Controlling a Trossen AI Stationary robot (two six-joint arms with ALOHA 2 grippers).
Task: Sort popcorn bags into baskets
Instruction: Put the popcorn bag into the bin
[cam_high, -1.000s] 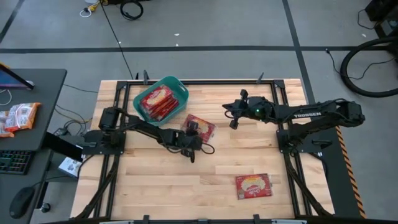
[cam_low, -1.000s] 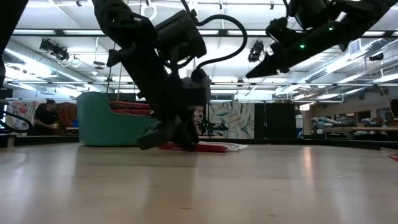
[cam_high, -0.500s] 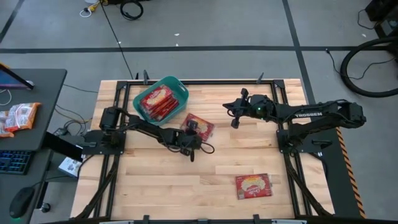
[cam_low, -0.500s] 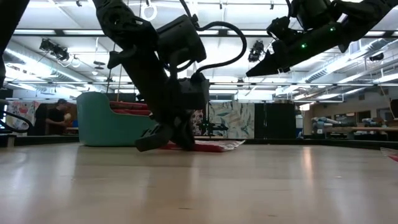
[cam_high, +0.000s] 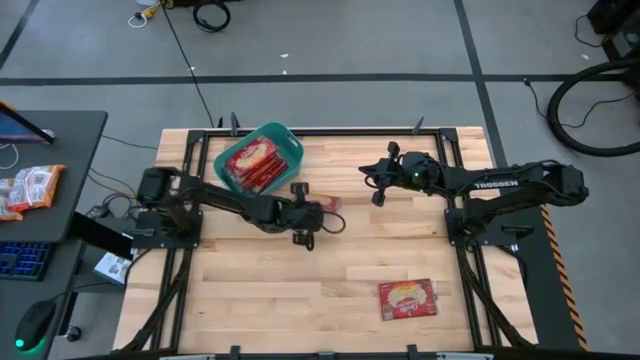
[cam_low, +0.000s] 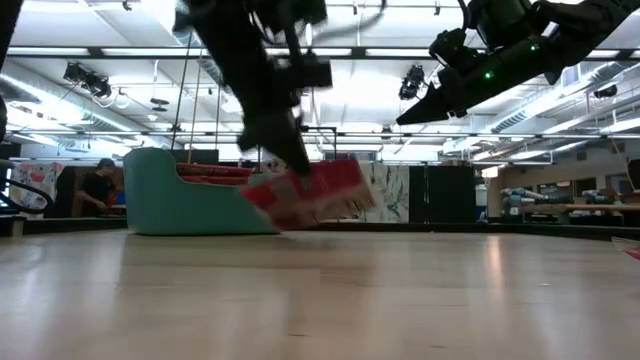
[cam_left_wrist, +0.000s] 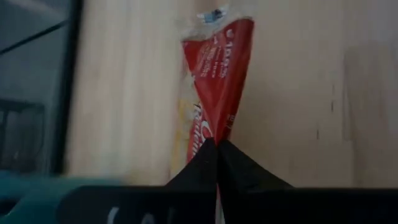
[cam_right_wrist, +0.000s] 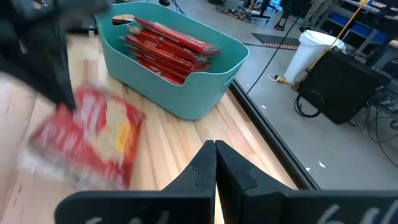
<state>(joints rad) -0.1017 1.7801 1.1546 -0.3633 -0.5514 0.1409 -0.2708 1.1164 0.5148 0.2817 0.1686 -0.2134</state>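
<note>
We see the left gripper (cam_left_wrist: 217, 144) pinching a red popcorn bag (cam_low: 310, 193), seemingly lifted clear, beside the teal basket (cam_low: 165, 195); the right gripper (cam_right_wrist: 215, 149) hovers closed nearby.

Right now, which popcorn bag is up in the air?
The popcorn bag pinched in the left tool, beside the teal basket. Another lies flat on the table.

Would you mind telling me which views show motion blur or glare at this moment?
Low view: the flat red popcorn packet hanging from the left gripper is smeared, and ceiling lights reflect off the wooden table. Right wrist view: the same packet is blurred, while the teal-green plastic tub is sharp. Left wrist view: soft throughout. High view: sharp and evenly lit.
</note>
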